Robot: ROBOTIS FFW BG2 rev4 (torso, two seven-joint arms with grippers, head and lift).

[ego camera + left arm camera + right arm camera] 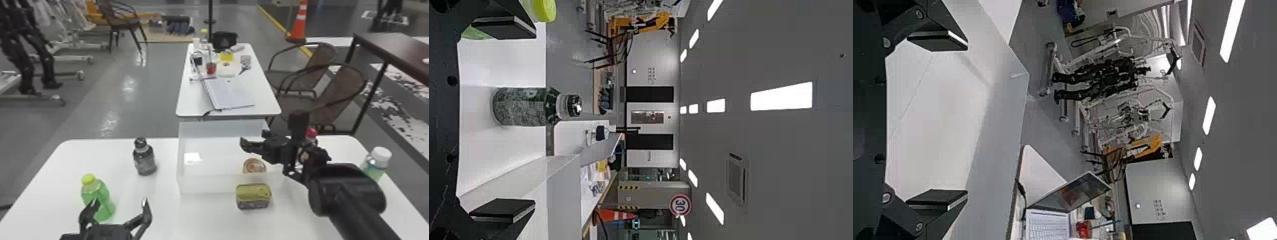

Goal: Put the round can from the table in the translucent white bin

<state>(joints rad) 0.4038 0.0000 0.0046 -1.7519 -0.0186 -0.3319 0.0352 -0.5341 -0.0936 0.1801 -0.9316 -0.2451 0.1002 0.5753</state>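
My right gripper hangs over the right part of the translucent white bin, open with nothing between its fingers. The round can lies inside the bin by its front right corner, beneath that gripper, its lower edge seen through the front wall. In the right wrist view the same gripper spreads its fingers wide over the bin's pale interior and wall. Parked at the table's front left, my left gripper is open and holds nothing; the left wrist view shows it likewise.
A rectangular gold-topped can stands just in front of the bin. Left of the bin are a dark bottle and a green bottle; at right are a white-capped bottle and a red-capped one, partly behind the arm.
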